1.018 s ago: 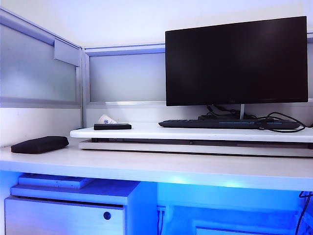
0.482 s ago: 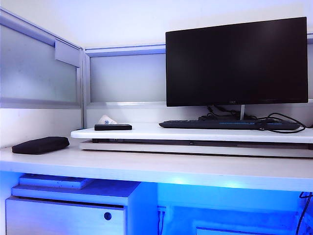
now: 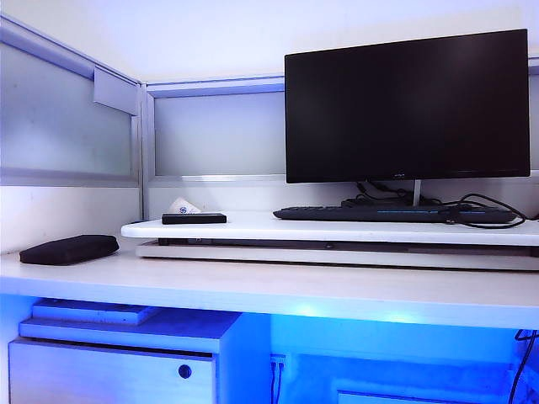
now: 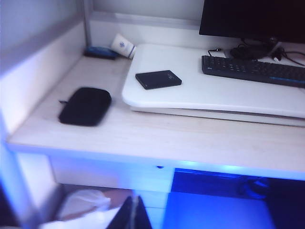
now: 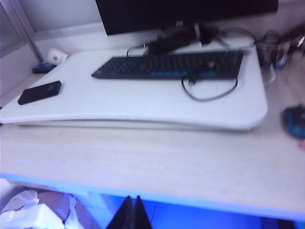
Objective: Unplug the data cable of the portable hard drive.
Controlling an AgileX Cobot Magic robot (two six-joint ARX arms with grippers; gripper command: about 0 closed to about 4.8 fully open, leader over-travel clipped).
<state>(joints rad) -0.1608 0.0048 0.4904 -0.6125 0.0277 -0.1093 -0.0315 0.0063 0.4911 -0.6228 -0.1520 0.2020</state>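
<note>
The portable hard drive is a flat black slab on the left end of the white raised platform. It also shows in the left wrist view and in the right wrist view, with no cord attached. The data cable lies as a thin black loop in front of the keyboard, far from the drive. My left gripper and my right gripper are both shut on nothing, held well above the level of the desk top. Neither arm shows in the exterior view.
A soft black pouch lies on the desk left of the platform. A black keyboard and a monitor stand on the platform's right part. A tipped paper cup sits in the back corner. Partition walls close off the left and back.
</note>
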